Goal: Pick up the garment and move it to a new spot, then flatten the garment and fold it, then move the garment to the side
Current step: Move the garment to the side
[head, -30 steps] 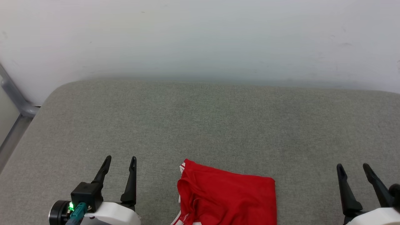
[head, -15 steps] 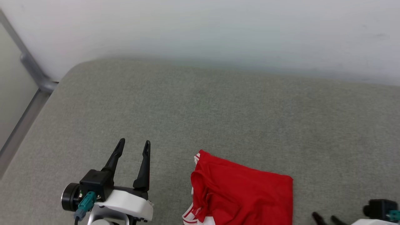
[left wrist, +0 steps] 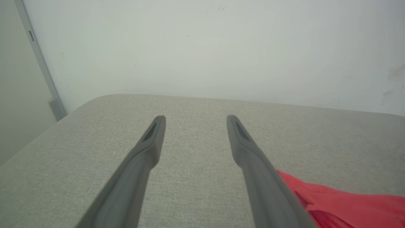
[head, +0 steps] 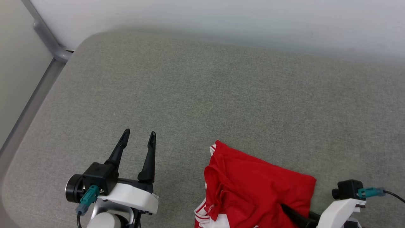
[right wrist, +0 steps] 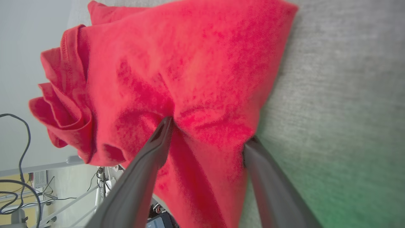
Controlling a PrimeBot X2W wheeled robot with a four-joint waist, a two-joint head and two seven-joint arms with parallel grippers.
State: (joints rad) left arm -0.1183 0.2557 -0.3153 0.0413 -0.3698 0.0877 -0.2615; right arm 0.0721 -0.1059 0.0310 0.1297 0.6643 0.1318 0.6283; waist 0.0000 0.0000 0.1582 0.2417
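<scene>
The garment (head: pixel 259 190) lies at the near edge of the grey padded surface (head: pixel 221 95), a compact red bundle with a scrap of white-and-red trim poking out at its near left corner. It is several layers thick, with a rolled hem bunched along its left side. The top is fairly smooth but hardly crisp.

The right gripper (right wrist: pixel 208 131) has its jaws spread wide over the bundle's right-hand part. One of its dark fingers (right wrist: pixel 148 158) lies across the red cloth and the other sits at the cloth's edge, where it meets the grey surface. It has not closed on anything. From the right wrist view I can't be sure whether the tips are pressing into the fabric or only skimming it. The left gripper (head: pixel 139 133) is just as wide open and holds nothing. It hangs over bare surface to the left of the garment, clear of it.

As for progress, a bundle like this fits two readings. It may be a heap waiting to be carried to a new spot and spread out, or a rough fold waiting to be slid aside. Either way the shirt is not lying flat, and a tidy fold would look neater.
</scene>
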